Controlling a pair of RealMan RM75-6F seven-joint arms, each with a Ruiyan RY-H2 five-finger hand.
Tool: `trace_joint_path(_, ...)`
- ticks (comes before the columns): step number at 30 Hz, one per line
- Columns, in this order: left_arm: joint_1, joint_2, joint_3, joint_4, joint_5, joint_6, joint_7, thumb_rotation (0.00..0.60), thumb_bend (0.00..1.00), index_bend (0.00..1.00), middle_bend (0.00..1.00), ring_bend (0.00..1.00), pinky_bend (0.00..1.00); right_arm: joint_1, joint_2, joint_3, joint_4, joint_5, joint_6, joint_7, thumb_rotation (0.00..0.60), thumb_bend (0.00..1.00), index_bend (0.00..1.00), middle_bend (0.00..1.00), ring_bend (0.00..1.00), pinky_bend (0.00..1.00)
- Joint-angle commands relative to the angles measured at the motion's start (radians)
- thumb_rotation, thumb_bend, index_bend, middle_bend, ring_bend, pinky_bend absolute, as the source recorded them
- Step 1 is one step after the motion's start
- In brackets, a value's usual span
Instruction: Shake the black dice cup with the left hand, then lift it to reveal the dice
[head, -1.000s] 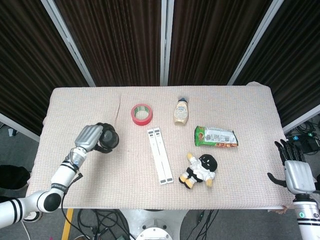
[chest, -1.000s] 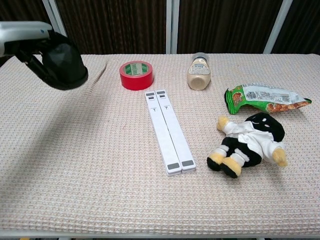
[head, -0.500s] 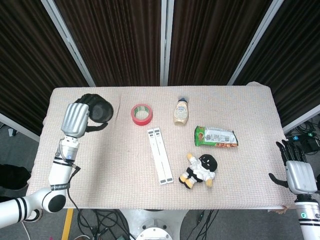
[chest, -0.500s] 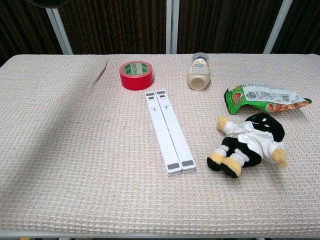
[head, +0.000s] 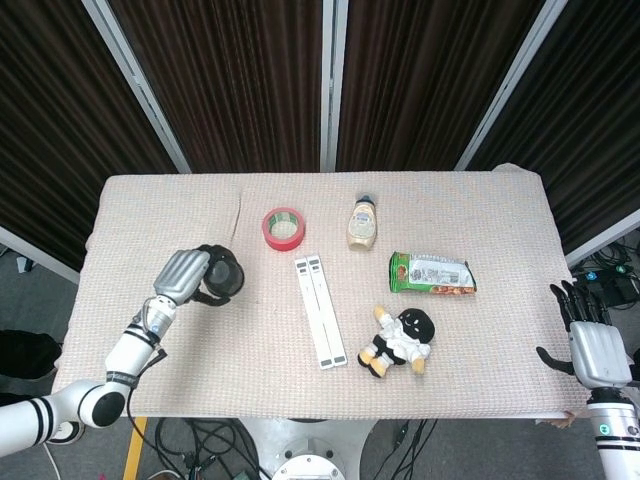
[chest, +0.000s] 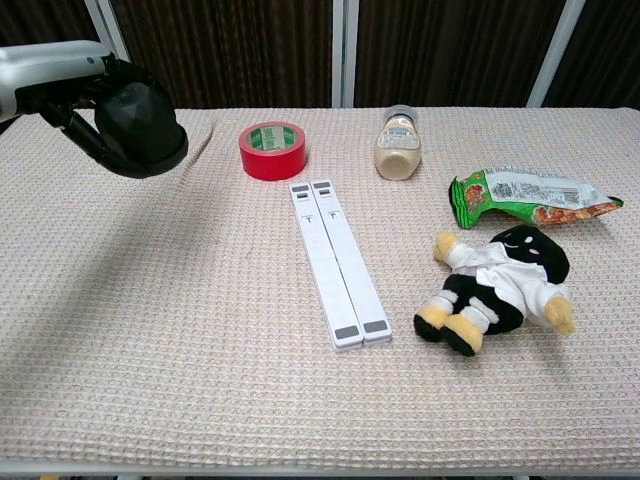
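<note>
At the left side of the table (head: 120, 215), the left hand (head: 182, 276) has its fingers wrapped around the black dice cup (chest: 138, 130), holding it in the air above the cloth. To its right lie a red tape roll (chest: 272, 150), two white strips (chest: 337, 262) side by side, and a small bottle (chest: 398, 141) on the far side. Further right are a green snack bag (chest: 530, 196) and a plush toy (chest: 497, 287). The right hand (head: 596, 345) hangs off the table's right edge, fingers spread, holding nothing.
</note>
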Motion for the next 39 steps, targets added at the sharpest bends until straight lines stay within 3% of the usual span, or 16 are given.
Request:
trace_joint_path(1, -0.006, 0.018, 0.033, -0.095, 0.108, 0.033, -0.078, 0.6, 0.25, 0.49, 0.48, 0.29, 0.43, 0.002, -0.006, -0.001, 0.003, 0.002, -0.006, 0.0, 0.6, 0.1, 0.0, 0.0, 0.0, 0.0)
trace_joint_path(6, -0.034, 0.018, 0.104, -0.237, 0.213, -0.04, -0.109, 0.6, 0.25, 0.49, 0.48, 0.3, 0.44, 0.007, -0.007, -0.005, -0.003, 0.002, -0.017, -0.019, 0.6, 0.1, 0.0, 0.0, 0.0, 0.0)
trace_joint_path(9, -0.055, 0.009, 0.115, -0.226, 0.241, -0.055, -0.074, 0.6, 0.25, 0.49, 0.49, 0.3, 0.44, 0.011, 0.001, -0.004, -0.017, 0.001, -0.02, -0.026, 0.6, 0.1, 0.0, 0.0, 0.0, 0.0)
trace_joint_path(13, -0.064, -0.042, 0.037, -0.073, 0.155, 0.019, -0.023, 0.6, 0.25, 0.49, 0.49, 0.3, 0.44, 0.012, 0.005, -0.001, -0.028, 0.004, -0.018, -0.033, 0.6, 0.1, 0.0, 0.0, 0.0, 0.0)
trace_joint_path(17, -0.09, -0.103, -0.08, 0.201, -0.003, 0.08, 0.024, 0.6, 0.25, 0.48, 0.49, 0.3, 0.44, 0.011, 0.004, 0.001, -0.024, 0.013, -0.021, -0.029, 0.6, 0.1, 0.0, 0.0, 0.0, 0.0)
trace_joint_path(20, -0.112, -0.118, -0.153, 0.319, -0.164, 0.01, -0.006, 0.6, 0.25, 0.47, 0.49, 0.3, 0.44, 0.008, 0.002, 0.002, -0.017, 0.015, -0.019, -0.015, 0.6, 0.1, 0.0, 0.0, 0.0, 0.0)
trace_joint_path(23, -0.108, -0.069, -0.107, 0.251, -0.138, -0.044, 0.014, 0.6, 0.25, 0.45, 0.49, 0.3, 0.44, 0.007, -0.001, 0.004, -0.004, 0.019, -0.018, -0.004, 0.6, 0.1, 0.0, 0.0, 0.0, 0.0)
trace_joint_path(28, -0.062, 0.02, 0.033, -0.129, 0.016, -0.126, -0.015, 0.6, 0.25, 0.44, 0.49, 0.3, 0.44, 0.011, -0.008, -0.002, 0.009, 0.012, -0.029, 0.006, 0.6, 0.1, 0.0, 0.0, 0.0, 0.0)
trace_joint_path(32, -0.051, 0.034, 0.088, -0.278, 0.148, -0.118, -0.028, 0.6, 0.25, 0.43, 0.49, 0.3, 0.44, 0.006, 0.002, -0.002, -0.001, 0.004, -0.016, 0.005, 0.6, 0.1, 0.0, 0.0, 0.0, 0.0)
trace_joint_path(34, -0.056, 0.035, 0.065, -0.249, 0.136, -0.096, -0.036, 0.6, 0.25, 0.43, 0.49, 0.3, 0.44, 0.002, 0.009, 0.001, -0.005, 0.004, -0.004, 0.008, 0.6, 0.1, 0.0, 0.0, 0.0, 0.0)
trace_joint_path(36, -0.066, 0.024, 0.029, -0.164, 0.053, -0.086, -0.041, 0.6, 0.25, 0.43, 0.49, 0.3, 0.44, 0.0, 0.012, 0.003, -0.005, 0.007, -0.001, 0.01, 0.6, 0.1, 0.0, 0.0, 0.0, 0.0)
trace_joint_path(39, -0.102, -0.02, -0.013, 0.064, -0.097, -0.062, 0.041, 0.6, 0.25, 0.43, 0.49, 0.3, 0.44, -0.001, 0.012, 0.004, -0.001, 0.015, -0.007, 0.012, 0.6, 0.1, 0.0, 0.0, 0.0, 0.0)
